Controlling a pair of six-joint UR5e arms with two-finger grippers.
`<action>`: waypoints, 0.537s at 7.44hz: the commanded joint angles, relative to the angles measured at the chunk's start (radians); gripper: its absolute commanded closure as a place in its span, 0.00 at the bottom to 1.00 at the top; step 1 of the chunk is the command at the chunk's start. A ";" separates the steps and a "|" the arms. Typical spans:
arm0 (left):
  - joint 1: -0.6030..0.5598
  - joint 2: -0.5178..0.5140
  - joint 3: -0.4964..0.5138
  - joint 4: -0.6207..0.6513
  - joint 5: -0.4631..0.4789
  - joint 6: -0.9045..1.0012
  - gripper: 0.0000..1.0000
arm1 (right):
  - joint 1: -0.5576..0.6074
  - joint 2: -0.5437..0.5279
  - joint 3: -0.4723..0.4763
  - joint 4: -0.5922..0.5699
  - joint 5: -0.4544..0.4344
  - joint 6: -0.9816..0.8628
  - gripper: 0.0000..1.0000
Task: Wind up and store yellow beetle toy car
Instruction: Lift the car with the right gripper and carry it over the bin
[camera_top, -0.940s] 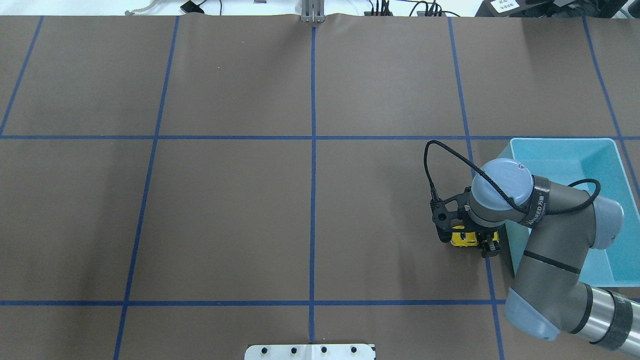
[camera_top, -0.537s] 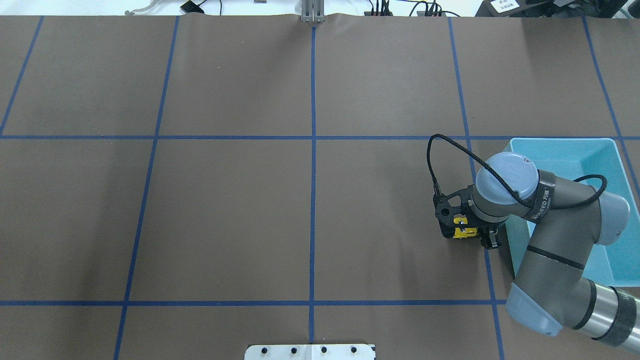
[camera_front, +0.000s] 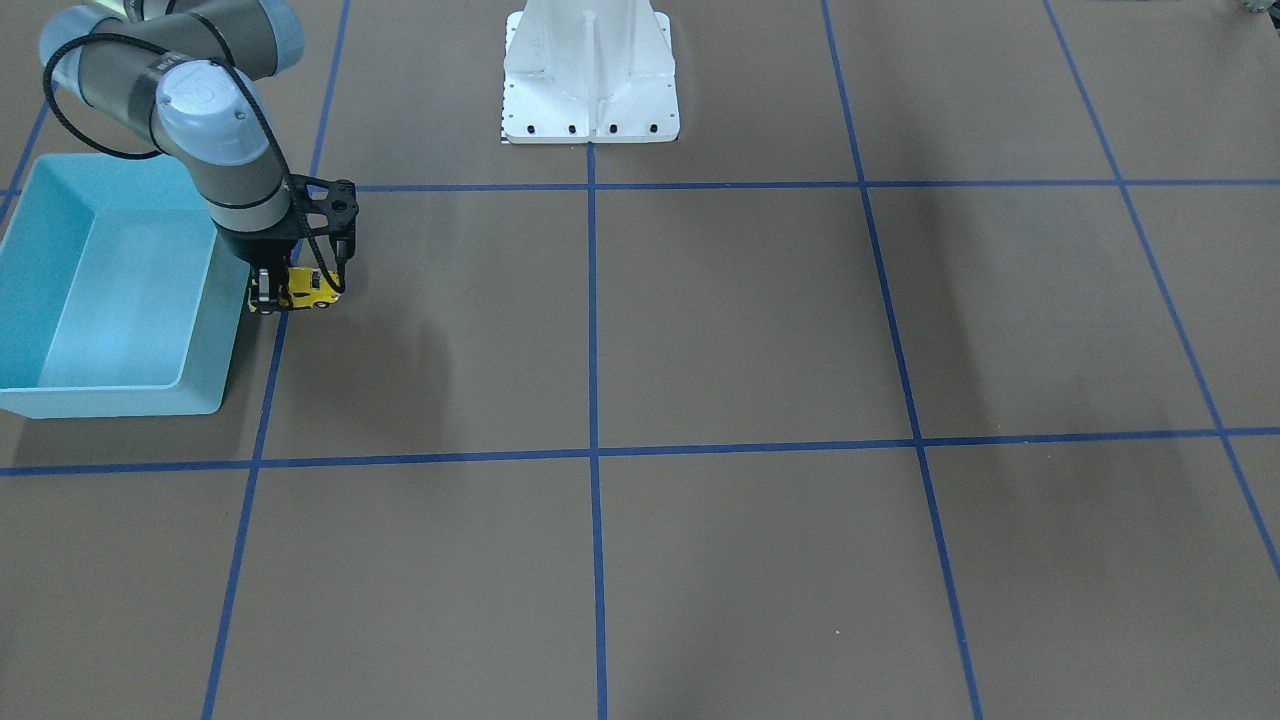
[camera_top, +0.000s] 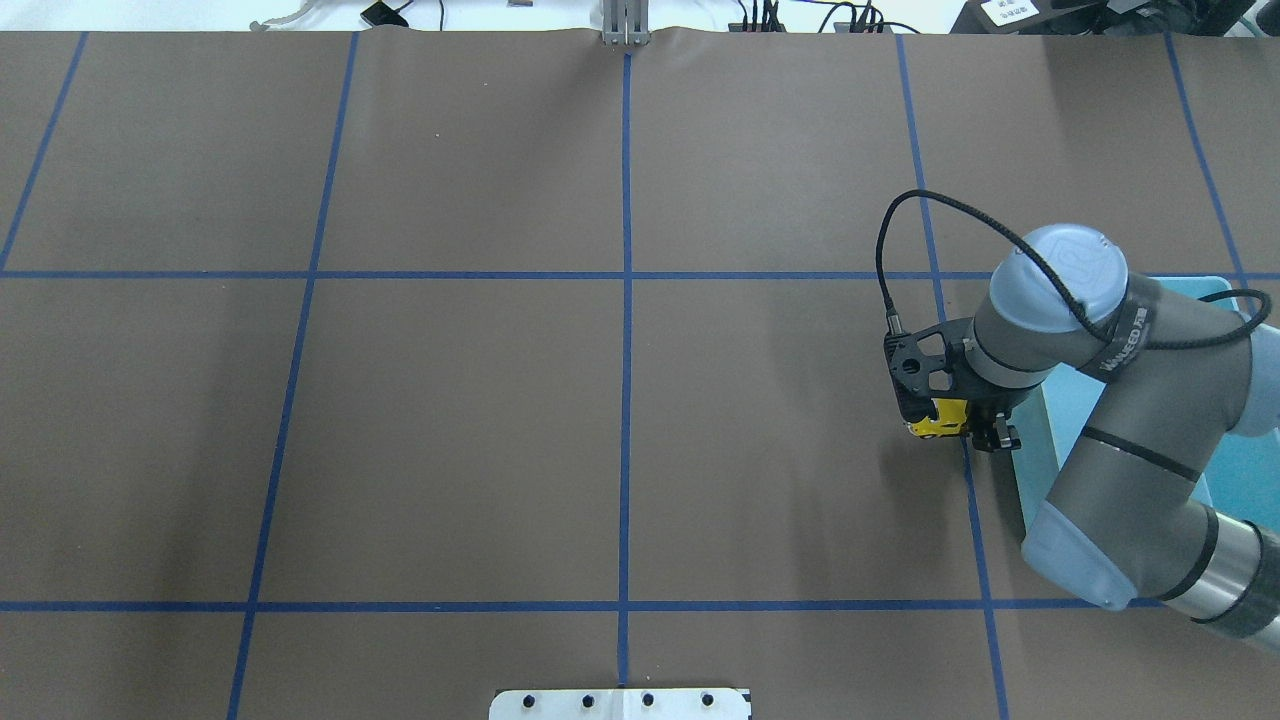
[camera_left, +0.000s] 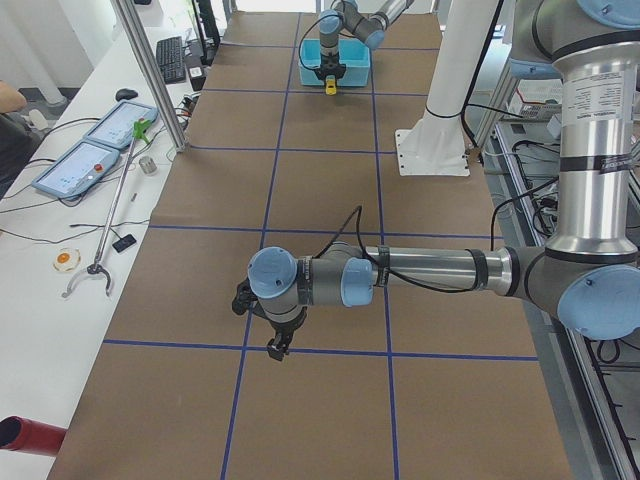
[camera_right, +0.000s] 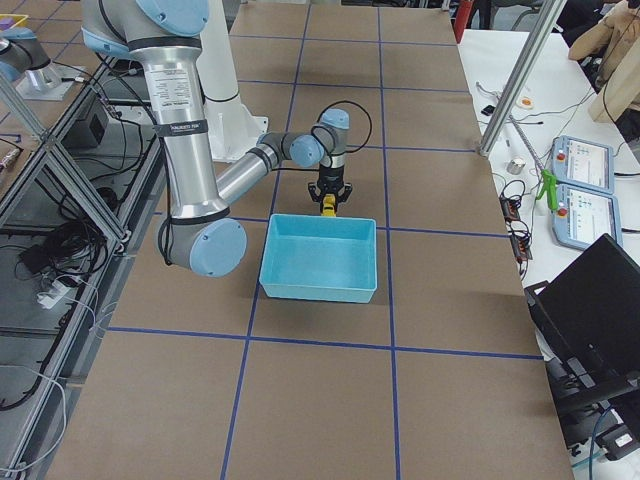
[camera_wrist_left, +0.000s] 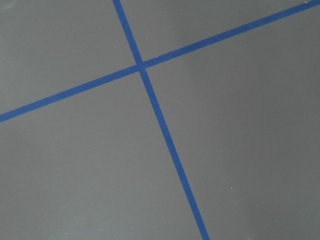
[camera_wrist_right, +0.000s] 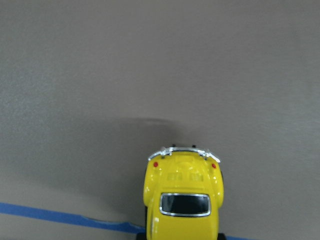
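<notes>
Your left tool (camera_left: 278, 345) hangs high over the surface (camera_top: 450, 430), well apart from everything else. Only the side camera catches it, so I cannot tell whether its fingers are spread or together. To its right, the yellow beetle toy car (camera_top: 938, 420) is pinched in the right tool (camera_top: 956, 430) beside a blue tape line. It seems to be just clear of the surface, though that is hard to judge. Rightmost, you have the light-blue bin (camera_front: 100, 402), just beside the car.
</notes>
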 joint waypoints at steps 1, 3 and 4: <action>-0.002 0.000 -0.002 0.000 0.001 0.000 0.00 | 0.137 0.010 0.087 -0.115 0.064 -0.130 1.00; -0.005 0.002 -0.004 0.000 0.003 0.003 0.00 | 0.217 0.030 0.101 -0.169 0.095 -0.191 1.00; -0.009 0.002 -0.004 0.002 0.003 0.005 0.00 | 0.253 0.015 0.124 -0.212 0.096 -0.268 1.00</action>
